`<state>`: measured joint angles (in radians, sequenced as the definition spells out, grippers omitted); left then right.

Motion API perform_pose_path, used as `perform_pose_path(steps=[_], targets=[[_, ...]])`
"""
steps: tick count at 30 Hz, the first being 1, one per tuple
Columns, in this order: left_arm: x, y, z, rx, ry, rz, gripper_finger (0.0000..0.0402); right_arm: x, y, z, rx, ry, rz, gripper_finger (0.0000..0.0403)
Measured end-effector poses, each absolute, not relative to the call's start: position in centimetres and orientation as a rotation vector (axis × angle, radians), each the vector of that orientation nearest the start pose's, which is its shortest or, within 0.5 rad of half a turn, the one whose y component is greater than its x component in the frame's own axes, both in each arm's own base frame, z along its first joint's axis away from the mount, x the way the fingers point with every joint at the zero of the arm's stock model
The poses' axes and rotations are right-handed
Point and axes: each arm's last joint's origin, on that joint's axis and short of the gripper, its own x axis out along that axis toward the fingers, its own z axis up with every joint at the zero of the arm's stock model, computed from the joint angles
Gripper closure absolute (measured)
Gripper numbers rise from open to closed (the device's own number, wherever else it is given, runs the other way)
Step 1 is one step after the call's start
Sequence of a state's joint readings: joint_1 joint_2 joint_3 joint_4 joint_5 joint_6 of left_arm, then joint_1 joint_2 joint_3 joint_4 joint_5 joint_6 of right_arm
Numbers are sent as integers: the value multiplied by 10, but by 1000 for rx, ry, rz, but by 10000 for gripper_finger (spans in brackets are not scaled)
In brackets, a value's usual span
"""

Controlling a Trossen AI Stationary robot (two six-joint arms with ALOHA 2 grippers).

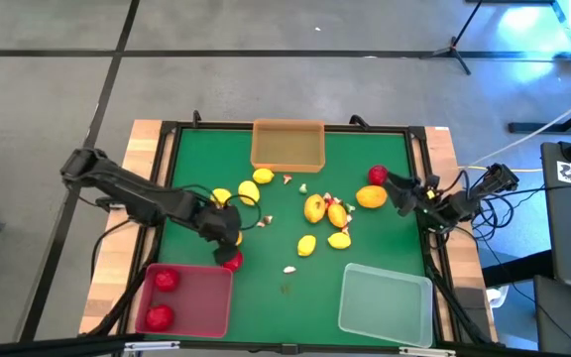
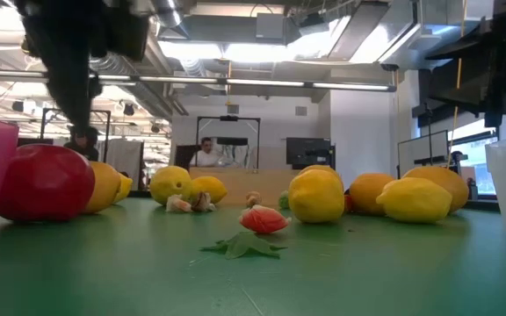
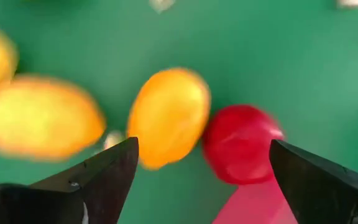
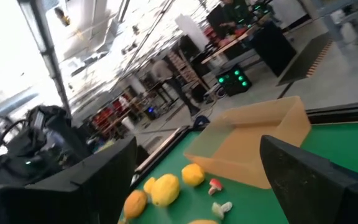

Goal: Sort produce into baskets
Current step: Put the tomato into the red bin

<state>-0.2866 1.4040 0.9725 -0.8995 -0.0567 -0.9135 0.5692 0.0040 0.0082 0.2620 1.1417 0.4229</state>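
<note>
A red round fruit [image 1: 231,260] lies on the green mat just beside the red basket [image 1: 206,307], which already holds two red fruits, apparently why the left gripper [image 1: 228,238] hangs over it, fingers spread wide and empty, while the right gripper [image 1: 399,193] waits open near the table's right edge.

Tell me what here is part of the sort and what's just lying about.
Job:
- red basket, two red fruits inside
- orange basket
- clear basket
- red fruit under the open left claw
- red fruit by the right claw
- yellow fruits mid-table

Lying about:
- cables off the table's right
- stand on the floor
- person in the room behind
</note>
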Motion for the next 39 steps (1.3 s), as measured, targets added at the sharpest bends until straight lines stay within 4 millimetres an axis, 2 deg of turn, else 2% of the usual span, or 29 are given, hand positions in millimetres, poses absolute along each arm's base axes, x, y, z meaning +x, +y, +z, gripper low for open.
perform_pose_path(steps=[5,10,13,18,24,28,33,36,39], targets=[[262,-76,225,-729,1289,596,47,80,20,185,594,-278,-513,66],[295,-87,240,-922,1227,696,47,81,21,183,572,-257,-498,66],[305,-96,243,-949,1253,780,47,81,21,182,568,-253,-499,66],[302,-105,236,-869,1417,956,47,81,21,181,552,-238,-502,66],[306,-122,235,-944,1360,951,47,81,21,180,547,-234,-503,66],[300,-128,235,-939,1343,998,47,81,21,180,547,-234,-503,66],[297,-135,215,-884,1364,1046,47,82,21,180,546,-233,-504,66],[303,-137,200,-858,1414,1039,47,82,21,180,545,-233,-504,66],[309,-140,190,-836,1395,1025,47,82,22,179,537,-225,-506,66]])
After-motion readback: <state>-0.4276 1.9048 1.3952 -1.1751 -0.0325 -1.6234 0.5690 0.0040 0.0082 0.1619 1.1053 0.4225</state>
